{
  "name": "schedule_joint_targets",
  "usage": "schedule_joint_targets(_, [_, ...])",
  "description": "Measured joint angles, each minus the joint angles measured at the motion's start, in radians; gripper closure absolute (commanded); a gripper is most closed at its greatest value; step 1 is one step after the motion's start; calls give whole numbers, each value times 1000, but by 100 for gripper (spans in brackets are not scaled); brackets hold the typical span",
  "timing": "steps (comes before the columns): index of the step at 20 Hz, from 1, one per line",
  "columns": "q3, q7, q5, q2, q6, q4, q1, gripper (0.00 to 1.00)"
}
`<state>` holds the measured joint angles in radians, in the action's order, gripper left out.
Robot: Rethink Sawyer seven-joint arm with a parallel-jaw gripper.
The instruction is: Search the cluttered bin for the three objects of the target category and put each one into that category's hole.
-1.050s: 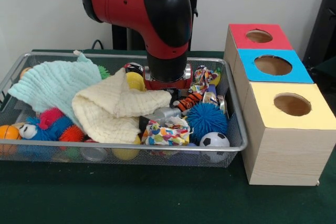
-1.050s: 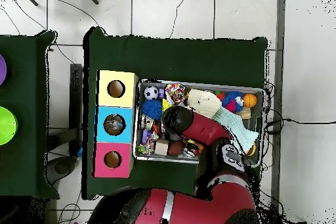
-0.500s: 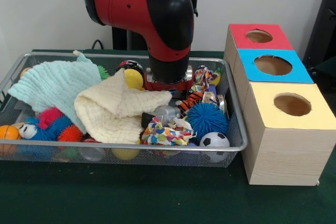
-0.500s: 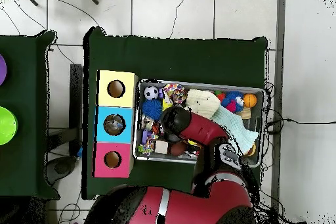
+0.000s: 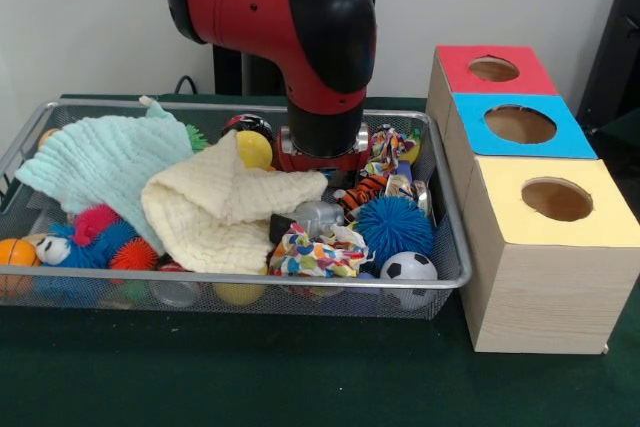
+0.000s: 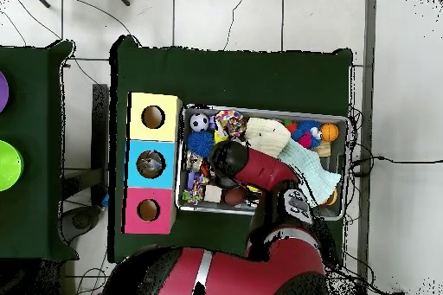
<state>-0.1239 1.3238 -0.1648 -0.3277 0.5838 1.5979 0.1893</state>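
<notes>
Table point(image 5: 300, 387): green cloth, wire bin point(image 5: 440, 277) on it, boxes beside the bin.
Arm point(image 5: 300, 37): red/black, hangs into the bin's back middle. Gripper point(image 5: 318, 162) sits low behind the cream cloth; cannot tell whether its fingers are apart or together.
Boxes: yellow box point(image 5: 545, 267) nearest, blue box point(image 5: 500, 147) in the middle, red box point(image 5: 470, 77) farthest, one round hole on top of each, touching in a row.
Bin contents: mint cloth point(image 5: 100, 162) at left, cream cloth point(image 5: 215, 207) at centre, overlapping it. Blue spiky ball point(image 5: 393, 230) at right, soccer ball point(image 5: 408, 269) just in front of it, patterned cloth point(image 5: 315, 252) beside them. Grey toy point(image 5: 315, 215) just below the wrist. Yellow ball point(image 5: 256, 152) behind the cream cloth. Orange ball point(image 5: 15, 252) at far left.
Vs 1 s ago: arm shifted slightly right; grey toy more exposed, cream cloth edge pulled back a bit.
</notes>
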Motion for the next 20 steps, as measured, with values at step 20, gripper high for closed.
schedule_joint_targets(20, [-75, 0, 0, -24, 20, 1, -52, 0])
